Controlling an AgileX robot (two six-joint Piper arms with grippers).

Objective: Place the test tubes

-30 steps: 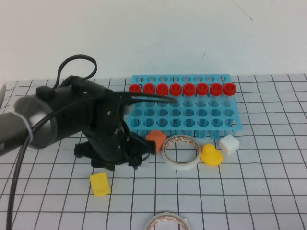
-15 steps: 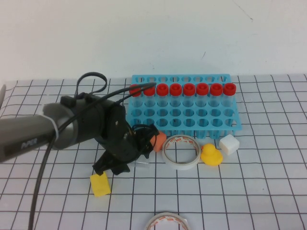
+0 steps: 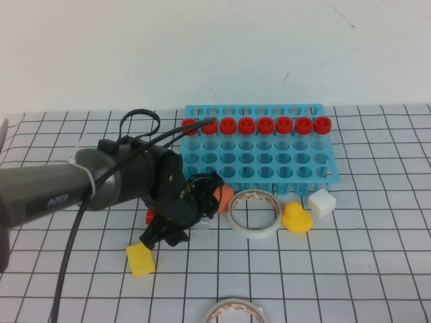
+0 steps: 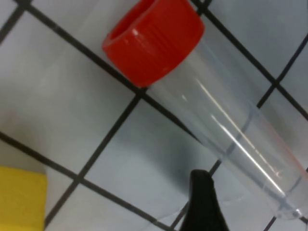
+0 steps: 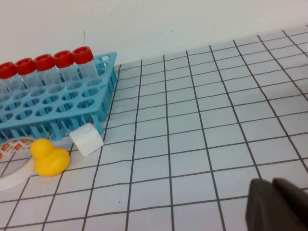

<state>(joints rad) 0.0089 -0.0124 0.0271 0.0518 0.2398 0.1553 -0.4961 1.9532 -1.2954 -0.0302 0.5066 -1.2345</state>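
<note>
A plain white wall [image 3: 202, 47] is backing a table spread with a white mat ruled in black squares [image 3: 350, 269]. On it a blue test tube rack [image 3: 330, 161] is standing with eight red-capped tubes [image 3: 265, 126] lining one rear row, so most of the job looks done. One capped test tube [image 4: 231, 130] is lying flat on the mat near the yellow block [image 3: 141, 259], in front of the rack and not yet placed.

The left gripper [image 3: 172, 225] is hanging low over that tube with its jaws spread wide, gripping nothing. I judge it is lining up for the pickup.

The right gripper [image 5: 275, 204] is sitting with its jaws together out on the right, well apart from the rack.

A tape roll [image 3: 254, 212], a rubber duck [image 3: 296, 218] and a white cube [image 3: 322, 202] are crowding the rack's front edge.
</note>
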